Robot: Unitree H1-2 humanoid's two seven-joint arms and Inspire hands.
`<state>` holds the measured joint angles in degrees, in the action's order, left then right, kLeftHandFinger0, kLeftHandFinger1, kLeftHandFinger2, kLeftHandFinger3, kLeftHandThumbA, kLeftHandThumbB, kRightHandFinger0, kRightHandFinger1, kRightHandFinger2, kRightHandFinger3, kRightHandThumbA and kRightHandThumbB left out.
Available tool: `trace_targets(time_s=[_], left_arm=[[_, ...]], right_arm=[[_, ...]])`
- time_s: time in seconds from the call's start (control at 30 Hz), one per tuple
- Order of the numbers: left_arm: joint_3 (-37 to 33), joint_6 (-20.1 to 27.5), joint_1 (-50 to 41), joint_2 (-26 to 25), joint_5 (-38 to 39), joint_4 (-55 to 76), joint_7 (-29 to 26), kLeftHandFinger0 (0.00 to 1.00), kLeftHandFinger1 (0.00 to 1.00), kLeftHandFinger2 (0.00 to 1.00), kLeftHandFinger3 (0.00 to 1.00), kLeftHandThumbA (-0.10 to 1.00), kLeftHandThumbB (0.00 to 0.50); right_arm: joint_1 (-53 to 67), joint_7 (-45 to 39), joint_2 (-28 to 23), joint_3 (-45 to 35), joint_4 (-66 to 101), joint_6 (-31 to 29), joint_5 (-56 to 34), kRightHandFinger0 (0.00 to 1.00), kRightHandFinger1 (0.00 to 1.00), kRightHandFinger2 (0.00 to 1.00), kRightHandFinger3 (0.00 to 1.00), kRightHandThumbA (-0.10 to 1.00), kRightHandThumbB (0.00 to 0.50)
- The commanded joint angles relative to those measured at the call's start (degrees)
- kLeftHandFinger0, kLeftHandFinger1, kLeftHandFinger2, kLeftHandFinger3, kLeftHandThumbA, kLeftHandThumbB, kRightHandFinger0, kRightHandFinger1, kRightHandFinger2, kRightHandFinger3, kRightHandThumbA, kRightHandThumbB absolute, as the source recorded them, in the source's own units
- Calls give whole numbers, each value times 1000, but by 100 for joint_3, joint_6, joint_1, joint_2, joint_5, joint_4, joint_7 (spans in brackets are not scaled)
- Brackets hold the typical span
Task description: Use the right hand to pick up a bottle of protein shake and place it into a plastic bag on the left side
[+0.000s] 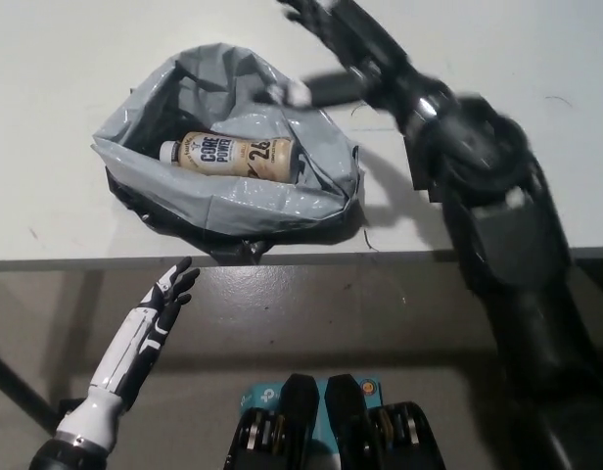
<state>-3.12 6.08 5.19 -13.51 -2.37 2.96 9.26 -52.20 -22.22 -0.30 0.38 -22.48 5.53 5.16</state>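
Note:
A beige protein shake bottle (231, 156) with a white cap lies on its side inside the grey plastic bag (272, 211) on the white table (57, 117). My black right hand (331, 29) is raised above and to the right of the bag, blurred by motion, fingers spread and holding nothing. My white left hand (162, 296) hangs open below the table's front edge at the lower left.
A black bracket-like object (424, 166) lies on the table to the right of the bag, mostly hidden by my right arm. The table's front edge (86, 262) runs across the middle of the view.

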Motion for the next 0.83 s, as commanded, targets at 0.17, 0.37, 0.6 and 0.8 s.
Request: trace_targets(time_s=[0.17,0.37,0.6,0.8], left_arm=[[148,175,165,-68,239,-159,60,1000,1000,1000,1000,1000,316],[126,167,391,-53,125,-314,13,1000,1000,1000,1000,1000,350],[130,227,275,-54,192,-309,48,1000,1000,1000,1000,1000,300],[114,278,153,-49,155,-283,47,1000,1000,1000,1000,1000,311]], right_arm=[[4384,377,-974,-1353,6791,-535,-2550,1000,1000,1000,1000,1000,500],[4964,298,-822,-852,6737,-741,-2671,1000,1000,1000,1000,971,500],[5207,49,-520,-438,5482,-1223,-1656,1000,1000,1000,1000,1000,500],[5049,-86,-546,-216,3974,-1436,-1205,1000,1000,1000,1000,1000,372]])
